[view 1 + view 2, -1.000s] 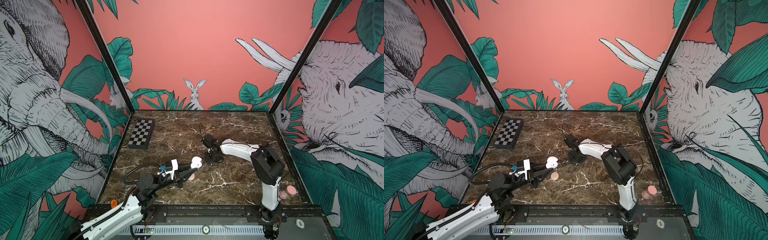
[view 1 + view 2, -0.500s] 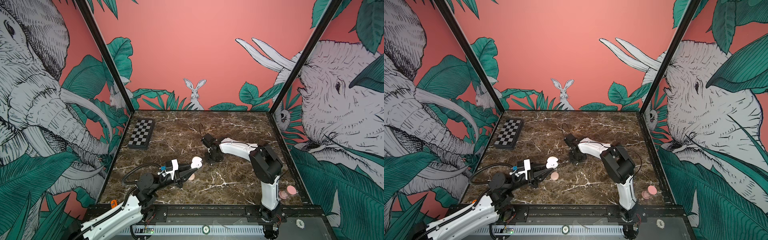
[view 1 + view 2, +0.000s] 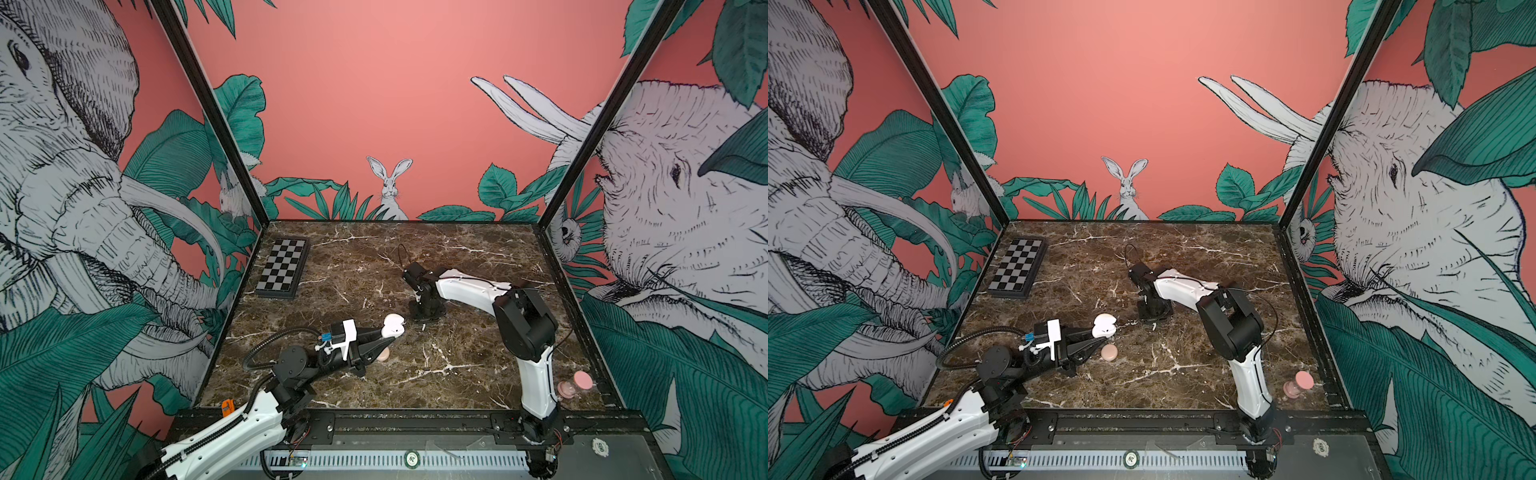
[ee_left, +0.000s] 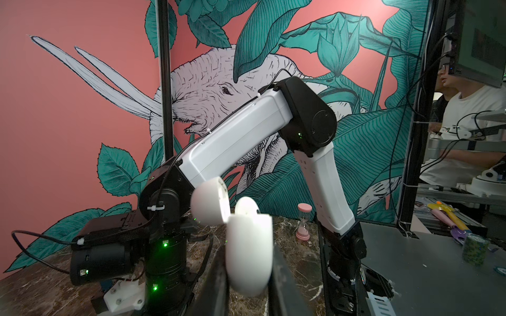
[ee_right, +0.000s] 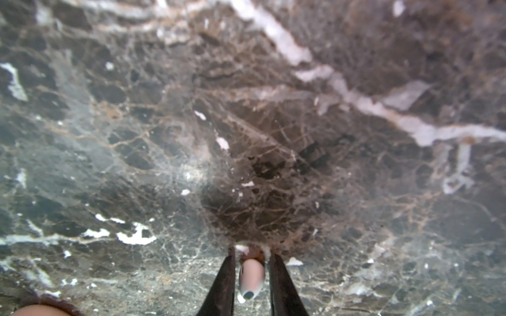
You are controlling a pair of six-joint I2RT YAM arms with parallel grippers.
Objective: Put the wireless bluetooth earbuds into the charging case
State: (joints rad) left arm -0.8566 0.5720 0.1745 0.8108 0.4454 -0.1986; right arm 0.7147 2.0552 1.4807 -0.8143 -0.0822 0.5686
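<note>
White-shelled left arm (image 3: 232, 434) and right arm (image 3: 465, 291) have black joints and cables.

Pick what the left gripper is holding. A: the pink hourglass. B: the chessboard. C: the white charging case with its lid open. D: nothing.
C: the left wrist view shows the left gripper shut on the white charging case, its lid flipped open.

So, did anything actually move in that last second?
Hardly. The right arm's elbow eased slightly leftward in both top views; the right gripper stayed low over the table. The left gripper kept holding the open white case. The pink puck, chessboard and sand timer stayed put.
</note>
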